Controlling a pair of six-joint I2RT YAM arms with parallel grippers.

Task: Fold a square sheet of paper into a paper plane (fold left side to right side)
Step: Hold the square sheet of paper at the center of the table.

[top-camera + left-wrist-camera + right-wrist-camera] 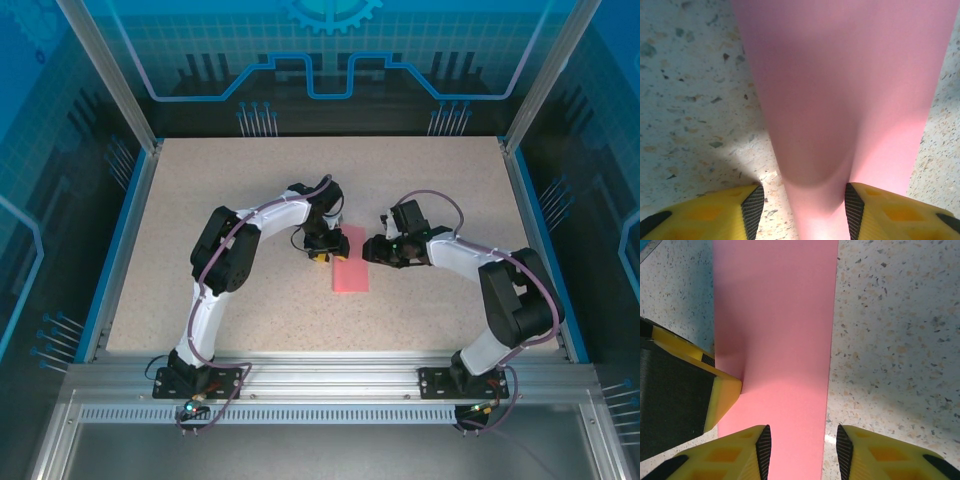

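Note:
The square sheet of paper (350,262) is pink and lies on the table as a narrow rectangle, doubled over; it has no paper plane shape. My left gripper (321,250) sits at its upper left edge, open. In the left wrist view the paper (840,75) bulges up in a soft curl between the jaws of the left gripper (800,210), touching the right pad (854,210). My right gripper (374,250) is at the upper right edge, open. In the right wrist view the right gripper (802,450) straddles the right edge of the paper (775,315). A left-gripper finger (722,392) touches the opposite edge.
The speckled beige table (200,200) is bordered by blue rails and a metal frame (330,375) at the near edge. Both arm bases stand on that frame. Transparent blue walls enclose the far side and both flanks.

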